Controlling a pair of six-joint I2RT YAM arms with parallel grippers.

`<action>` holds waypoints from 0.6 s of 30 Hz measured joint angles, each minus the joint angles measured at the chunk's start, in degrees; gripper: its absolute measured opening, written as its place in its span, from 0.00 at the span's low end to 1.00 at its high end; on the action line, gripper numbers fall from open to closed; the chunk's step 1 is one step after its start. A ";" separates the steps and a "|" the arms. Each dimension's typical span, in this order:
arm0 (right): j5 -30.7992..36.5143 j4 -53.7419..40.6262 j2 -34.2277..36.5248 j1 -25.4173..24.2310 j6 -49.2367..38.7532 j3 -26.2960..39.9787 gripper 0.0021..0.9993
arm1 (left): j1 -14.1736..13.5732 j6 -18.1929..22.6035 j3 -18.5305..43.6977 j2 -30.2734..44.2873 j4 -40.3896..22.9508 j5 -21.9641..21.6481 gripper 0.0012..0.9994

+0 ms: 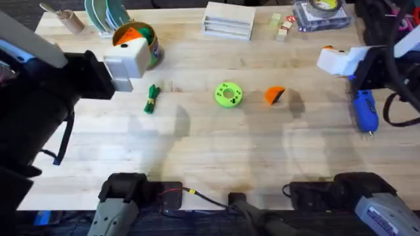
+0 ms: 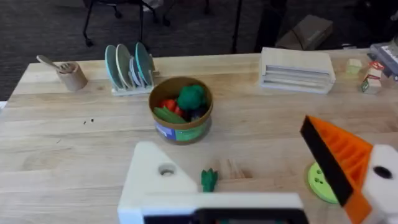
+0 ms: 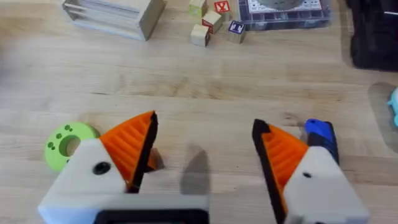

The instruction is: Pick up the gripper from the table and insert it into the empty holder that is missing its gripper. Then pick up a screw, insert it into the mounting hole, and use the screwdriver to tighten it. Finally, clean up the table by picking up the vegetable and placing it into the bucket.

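Overhead view: the gripper (image 1: 275, 96) — small orange wedge — lies loose on the table (image 1: 216, 157), right of centre, just beside the green disc (image 1: 228, 94) but apart from it. Looks light, stiff plastic, probably slick on the sloped faces, so best taken across its flat sides, not the taper. The holder (image 2: 155, 186) is the bare white block on the left gripper (image 2: 261, 186), left side of table, raised; its partner block carries an orange ribbed pad (image 2: 339, 158), and the two stand well apart, nothing held. Right gripper (image 3: 202, 168) has both orange pads, jaws wide, empty, hovering near the right edge above the screwdriver (image 1: 364, 111), which lies flat on the wood. The vegetable (image 1: 152, 98) is left of the disc, the bucket (image 1: 141, 40) behind it. Left wrist view shows what overhead doesn't — the mounting hole in the bare block and the toy food inside the bucket. Right wrist view shows the wedge partly hidden behind its own pad, between the disc and the blue screwdriver tip. Can't make out any screws.
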 joint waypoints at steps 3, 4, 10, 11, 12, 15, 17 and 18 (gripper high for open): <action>0.00 -0.02 0.00 0.00 0.00 0.00 0.97 | -0.01 -0.01 0.00 -0.01 -0.10 0.86 0.99; 0.00 -0.02 0.00 0.00 0.00 0.00 0.97 | -0.01 0.00 0.00 -0.01 -0.42 1.01 0.99; 0.00 -0.02 0.00 0.00 0.00 0.00 0.97 | 0.01 0.00 0.00 -0.01 -5.21 1.67 0.99; 0.00 -0.02 0.00 0.00 0.00 0.00 0.97 | -0.01 -0.01 0.00 0.00 -5.32 1.74 0.99; 0.00 0.00 0.00 0.00 0.00 0.00 0.97 | 0.01 0.00 0.00 -0.01 -5.35 1.85 0.99; 0.00 -0.02 0.00 0.00 0.00 0.00 0.97 | 0.01 0.00 0.00 -0.01 -5.35 1.90 0.99; 0.00 -0.02 0.00 0.00 0.00 0.00 0.97 | -0.01 0.00 0.00 -0.01 -5.35 1.90 0.99; 0.00 0.00 0.00 0.00 0.00 0.00 0.97 | -0.01 0.00 0.00 -0.01 -5.32 1.90 0.99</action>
